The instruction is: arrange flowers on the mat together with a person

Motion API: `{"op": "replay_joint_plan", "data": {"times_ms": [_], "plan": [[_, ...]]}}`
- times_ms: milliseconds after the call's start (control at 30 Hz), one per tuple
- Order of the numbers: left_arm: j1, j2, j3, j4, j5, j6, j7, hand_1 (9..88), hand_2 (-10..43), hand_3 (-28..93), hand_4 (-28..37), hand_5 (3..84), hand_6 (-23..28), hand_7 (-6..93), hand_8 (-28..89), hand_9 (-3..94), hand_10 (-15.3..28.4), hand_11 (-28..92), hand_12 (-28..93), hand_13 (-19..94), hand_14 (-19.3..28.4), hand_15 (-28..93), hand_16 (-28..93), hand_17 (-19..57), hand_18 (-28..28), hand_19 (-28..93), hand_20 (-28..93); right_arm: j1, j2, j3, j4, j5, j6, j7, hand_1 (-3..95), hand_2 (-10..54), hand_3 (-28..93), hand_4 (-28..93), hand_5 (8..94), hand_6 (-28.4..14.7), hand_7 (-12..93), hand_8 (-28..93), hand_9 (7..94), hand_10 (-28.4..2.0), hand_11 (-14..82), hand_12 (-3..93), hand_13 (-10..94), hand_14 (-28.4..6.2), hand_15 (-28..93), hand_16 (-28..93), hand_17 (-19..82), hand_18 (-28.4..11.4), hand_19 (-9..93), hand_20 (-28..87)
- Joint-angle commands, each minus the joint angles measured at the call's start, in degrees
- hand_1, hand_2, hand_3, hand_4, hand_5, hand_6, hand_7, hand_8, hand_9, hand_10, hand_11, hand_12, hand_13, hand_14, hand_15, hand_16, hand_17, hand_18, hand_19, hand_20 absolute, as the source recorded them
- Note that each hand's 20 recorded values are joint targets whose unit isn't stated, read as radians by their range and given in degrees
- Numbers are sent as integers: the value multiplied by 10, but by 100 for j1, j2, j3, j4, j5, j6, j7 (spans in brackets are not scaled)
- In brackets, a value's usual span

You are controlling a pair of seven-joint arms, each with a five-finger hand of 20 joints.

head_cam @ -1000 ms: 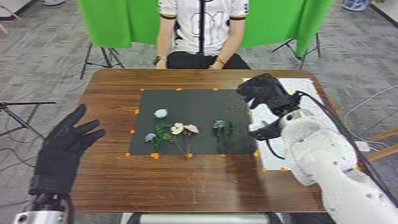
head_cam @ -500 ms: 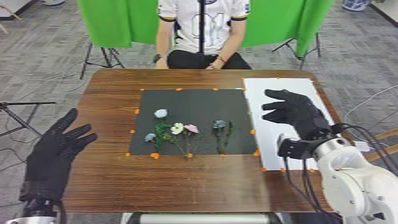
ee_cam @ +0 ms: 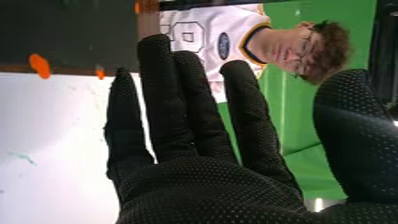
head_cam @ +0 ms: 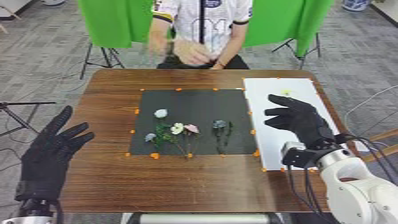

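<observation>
On the desk (head_cam: pixel 115 190), one dark mat (head_cam: pixel 187 102), edged with orange marks (head_cam: pixel 179 89); to its right, one white sheet (head_cam: pixel 306 90).

Laid on the mat: one white bloom (head_cam: pixel 161 113), the farthest across; one pale bluish bloom (head_cam: pixel 150 136), left side, among greenery; one cream flower (head_cam: pixel 178 128) and one pink flower (head_cam: pixel 191 128), side by side, stems towards the near edge; one dark bluish flower (head_cam: pixel 219 124), set right of these, a green sprig beside it.

On the sheet: one small yellow flower (head_cam: pixel 286 92), just beyond the right robot hand's fingertips, off the mat.

Right robot hand (head_cam: pixel 300 117): above the sheet, fingers extended and apart from the thumb, nothing held. Left robot hand (head_cam: pixel 44 160): left side of the desk, fingers loosely spread, unladen.

Progress, as judged: arrangement well begun, the mat's lower half occupied. Outstanding: the yellow flower, probably next to be picked up and carried across to the mat's barer far or right portion. Whether further flowers are due, cannot tell.
</observation>
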Motion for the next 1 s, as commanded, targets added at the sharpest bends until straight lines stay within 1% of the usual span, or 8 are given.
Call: {"op": "replay_joint_plan", "data": {"times_ms": [33,67,233,400,500,867,900,1000], "plan": [[64,40,37,46,39,41,41,114,64,738,-283,276,25,144,-105,311,179,220,128,220,263,500,-69,-112,246,455,175,-120,-12,-52,39,205,-28,-285,213,70,773,-234,490,-30,117,-102,514,-200,189,153,433,-198,542,93,81,-256,586,100],[65,78,60,47,8,89,82,116,59,752,-283,280,27,145,-106,314,179,223,129,223,263,501,-69,-109,244,456,176,-114,-27,-46,52,196,-75,-288,213,69,776,-234,491,-30,118,-102,514,-200,189,153,433,-197,543,93,81,-255,585,102],[14,80,109,53,33,90,89,122,58,778,-283,285,30,150,-108,322,183,228,127,228,264,509,-69,-106,241,461,181,-119,-32,-28,59,263,-131,-285,213,70,778,-237,491,-30,118,-104,515,-199,190,152,434,-198,545,93,81,-254,582,109],[-8,74,132,28,23,94,-3,127,55,771,-283,286,31,152,-109,323,182,231,127,230,265,515,-71,-104,240,466,185,-139,-149,76,57,653,-224,-81,215,70,779,-238,492,-29,119,-104,518,-199,192,151,435,-198,548,92,83,-252,581,116],[27,129,165,15,-21,179,73,127,53,771,-283,288,33,153,-110,324,184,234,126,231,266,519,-72,-102,239,468,187,-162,-173,107,66,625,-286,-68,215,71,779,-238,493,-30,118,-105,519,-200,194,151,435,-198,551,92,83,-251,582,120],[-1,136,191,5,-55,187,61,134,53,768,-283,290,35,153,-111,326,185,238,124,233,267,526,-78,-97,237,477,196,-188,-202,113,54,591,-283,-48,214,73,780,-237,494,-31,117,-104,521,-202,193,151,436,-199,555,90,85,-250,584,125],[33,163,199,-4,-81,222,116,136,54,766,-283,290,35,154,-111,326,185,239,124,233,267,527,-78,-97,237,477,196,-154,-203,94,68,539,-300,-48,214,73,780,-237,494,-31,117,-104,521,-202,193,151,436,-199,556,89,85,-250,585,126],[0,173,198,-4,-84,219,54,137,53,767,-283,291,35,155,-111,326,185,240,123,234,267,528,-80,-97,237,477,197,-179,-220,114,49,568,-292,-46,214,73,781,-237,494,-30,117,-104,521,-202,193,151,436,-198,557,89,85,-249,584,126]]}}
